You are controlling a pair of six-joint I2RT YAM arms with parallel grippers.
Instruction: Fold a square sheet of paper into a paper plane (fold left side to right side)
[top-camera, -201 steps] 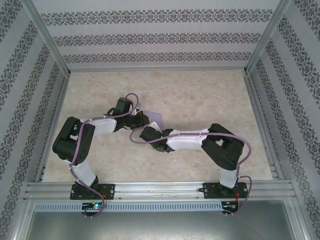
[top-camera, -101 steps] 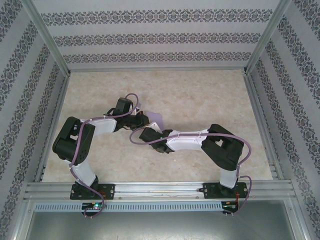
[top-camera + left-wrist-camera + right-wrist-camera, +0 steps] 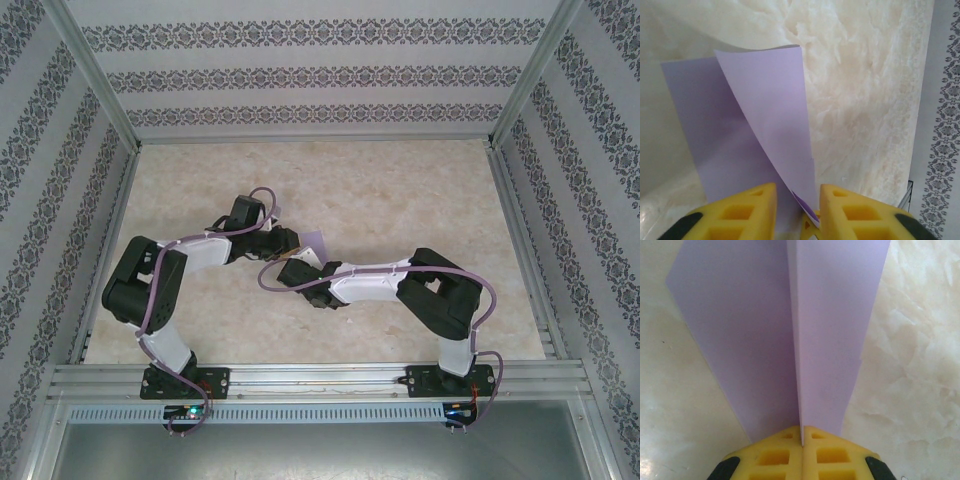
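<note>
The lavender square sheet of paper (image 3: 832, 325) lies creased on the marble table, with one flap standing up along a centre fold. My right gripper (image 3: 802, 429) is shut on the near end of that upright fold. In the left wrist view the sheet (image 3: 760, 105) curls upward, and its lower edge passes between the fingers of my left gripper (image 3: 797, 187), which stand apart and open, the paper close to the right finger (image 3: 840, 205). From above, both grippers meet at mid-table: left (image 3: 287, 240), right (image 3: 297, 268), with a small patch of paper (image 3: 313, 240) showing beside them.
The marble tabletop (image 3: 400, 190) is bounded by aluminium rails and patterned walls (image 3: 300, 75) at the back and sides. Purple cables loop over both arms. The right arm's elbow (image 3: 440, 295) sits right of centre.
My left gripper's jaws have come apart off the paper, while my right gripper's jaws have closed onto the fold. The raised flap shows smaller from above.
</note>
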